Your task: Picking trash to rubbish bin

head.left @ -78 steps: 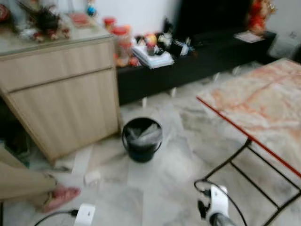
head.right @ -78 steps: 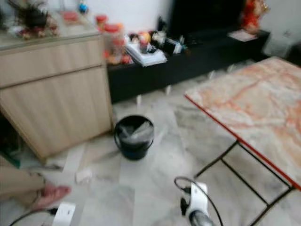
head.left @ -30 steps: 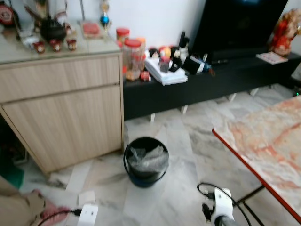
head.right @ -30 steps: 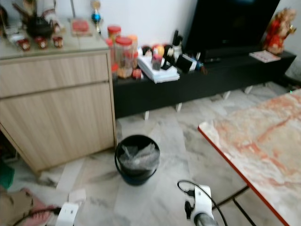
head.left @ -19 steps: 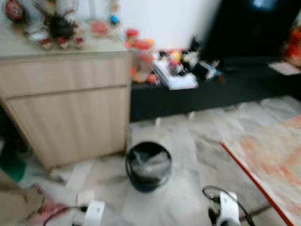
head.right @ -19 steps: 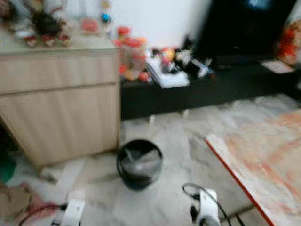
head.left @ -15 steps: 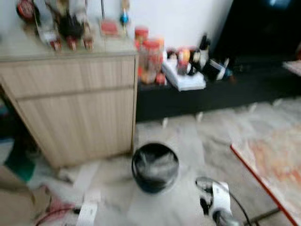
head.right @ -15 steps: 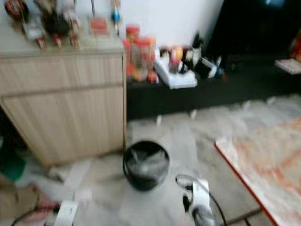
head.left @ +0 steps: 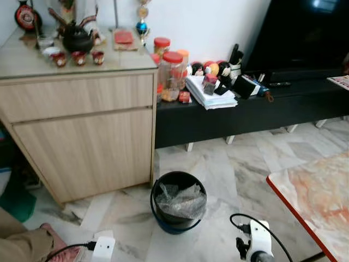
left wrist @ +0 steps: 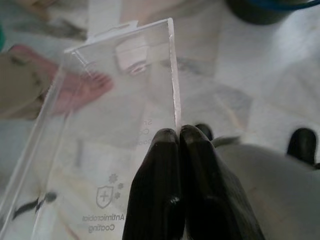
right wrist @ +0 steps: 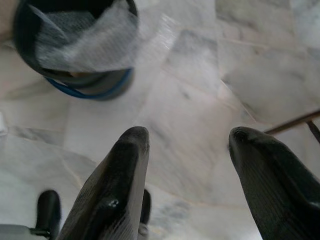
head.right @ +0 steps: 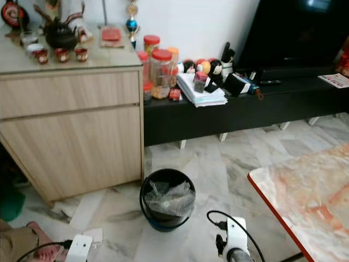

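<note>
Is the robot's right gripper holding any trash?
No, the right gripper is open, its two black fingers spread apart with just marble floor between them, near the black bin.

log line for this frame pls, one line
phase: at bin | left gripper: shut on clear packaging | right gripper: open, empty, over floor | bin: on floor by cabinet, holds plastic

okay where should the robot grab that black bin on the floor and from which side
Probably the bin by its upright rim on the near side, coming from above: one finger inside, one outside. The open right gripper already hovers over the floor beside it; the crumpled plastic inside leaves little room.
</note>
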Controlling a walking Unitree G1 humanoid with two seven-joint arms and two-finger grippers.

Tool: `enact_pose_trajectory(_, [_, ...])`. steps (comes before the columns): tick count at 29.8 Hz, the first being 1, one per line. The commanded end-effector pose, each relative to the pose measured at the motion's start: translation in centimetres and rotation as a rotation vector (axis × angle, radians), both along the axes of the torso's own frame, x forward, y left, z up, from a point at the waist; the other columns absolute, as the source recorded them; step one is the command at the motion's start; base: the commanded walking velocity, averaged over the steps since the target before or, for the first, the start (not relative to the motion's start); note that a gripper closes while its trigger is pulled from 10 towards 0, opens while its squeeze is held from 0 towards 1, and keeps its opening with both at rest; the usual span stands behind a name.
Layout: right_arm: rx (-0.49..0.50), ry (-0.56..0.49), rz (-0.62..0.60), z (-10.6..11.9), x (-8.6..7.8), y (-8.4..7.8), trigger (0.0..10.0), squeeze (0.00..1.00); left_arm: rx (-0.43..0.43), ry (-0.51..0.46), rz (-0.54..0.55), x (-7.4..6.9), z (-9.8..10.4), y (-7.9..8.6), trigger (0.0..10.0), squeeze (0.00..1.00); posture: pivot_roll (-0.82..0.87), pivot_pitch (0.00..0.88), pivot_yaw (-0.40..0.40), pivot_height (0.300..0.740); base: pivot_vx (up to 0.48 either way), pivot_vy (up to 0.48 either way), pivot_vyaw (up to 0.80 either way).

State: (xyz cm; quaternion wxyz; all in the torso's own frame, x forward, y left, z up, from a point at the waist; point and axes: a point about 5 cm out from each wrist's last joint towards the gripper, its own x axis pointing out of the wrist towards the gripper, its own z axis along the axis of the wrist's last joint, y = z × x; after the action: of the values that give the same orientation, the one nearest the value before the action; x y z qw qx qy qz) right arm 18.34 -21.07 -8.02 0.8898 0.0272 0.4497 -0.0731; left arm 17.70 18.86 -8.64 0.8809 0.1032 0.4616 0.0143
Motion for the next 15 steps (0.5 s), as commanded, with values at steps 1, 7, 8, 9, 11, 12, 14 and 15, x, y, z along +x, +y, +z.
enact_pose_trajectory(1, [-0.003,-0.022,-0.004,0.35,0.63,-0.13,10.0,0.00,0.000,0.021,-0.001,-0.45,-0.24,-0.08,10.0,0.00,0.22,0.000,-0.110,0.740,0.270,0.000,0.00])
enact_pose_trajectory(7, [0.002,-0.028,0.006,0.40,0.77,0.04,10.0,0.00,0.000,0.019,-0.003,-0.36,-0.20,-0.06,10.0,0.00,0.22,0.000,-0.109,0.740,0.269,0.000,0.40])
enact_pose_trajectory(8, [0.003,-0.029,0.003,0.40,0.77,0.04,10.0,0.00,0.000,0.020,-0.003,-0.36,-0.20,-0.06,10.0,0.00,0.22,0.000,-0.109,0.740,0.270,0.000,0.64])
enact_pose_trajectory(9, [0.003,-0.029,0.003,0.40,0.77,0.04,10.0,0.00,0.000,0.020,-0.003,-0.36,-0.20,-0.06,10.0,0.00,0.22,0.000,-0.109,0.740,0.270,0.000,0.64])
enact_pose_trajectory(11, [0.007,-0.031,-0.008,0.40,0.76,0.01,10.0,0.00,0.000,0.020,-0.003,-0.36,-0.20,-0.07,10.0,0.00,0.22,0.000,-0.109,0.740,0.268,0.000,0.27])
enact_pose_trajectory(12, [0.009,-0.032,-0.014,0.40,0.75,-0.01,10.0,0.00,0.000,0.020,-0.003,-0.36,-0.20,-0.07,10.0,0.00,0.22,0.000,-0.109,0.740,0.266,0.000,0.00])
enact_pose_trajectory(14, [0.006,-0.031,-0.011,0.40,0.74,-0.04,10.0,0.00,0.000,0.019,-0.003,-0.36,-0.20,-0.06,10.0,0.00,0.22,0.000,-0.109,0.740,0.268,0.000,0.00])
enact_pose_trajectory(15, [0.006,-0.032,-0.014,0.40,0.73,-0.07,10.0,0.00,0.000,0.019,-0.003,-0.35,-0.20,-0.06,10.0,0.00,0.22,0.000,-0.109,0.740,0.266,0.000,0.00])
